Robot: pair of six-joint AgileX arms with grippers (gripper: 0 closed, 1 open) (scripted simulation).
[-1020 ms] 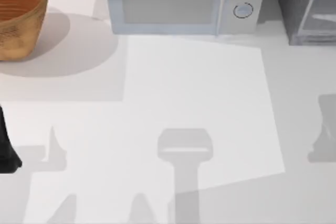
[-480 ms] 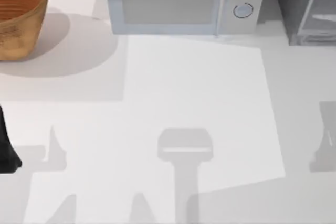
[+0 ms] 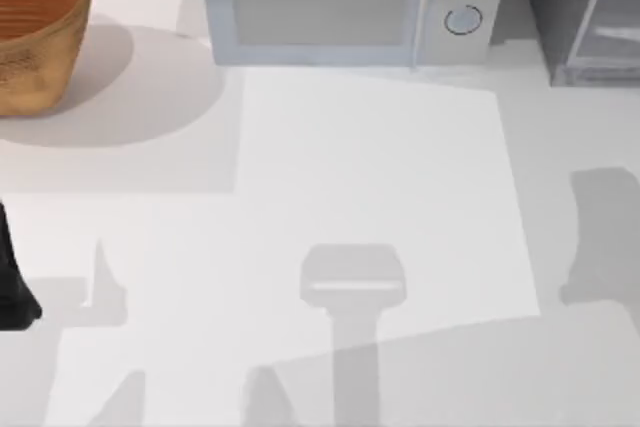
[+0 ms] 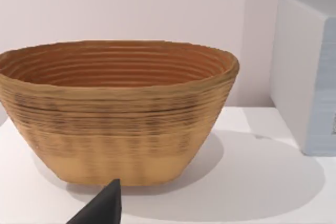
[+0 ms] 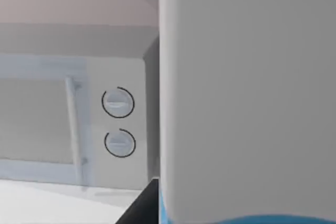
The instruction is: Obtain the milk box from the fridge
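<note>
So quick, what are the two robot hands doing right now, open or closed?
Left gripper, near the basket: cannot be told.
Right gripper, facing the microwave: cannot be told.

The middle of the table point(image 3: 370, 197) lies open. Along its far edge stand a basket point(image 3: 35, 27) at left, a microwave point(image 3: 345, 2) in the centre and the fridge point(image 3: 585, 12) at right.

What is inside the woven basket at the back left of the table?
The basket shows only its ribbed inner wall near the rim in the left wrist view; nothing rises above that rim. Its near wall covers the floor of the basket, so a low thing there cannot be excluded.
</note>
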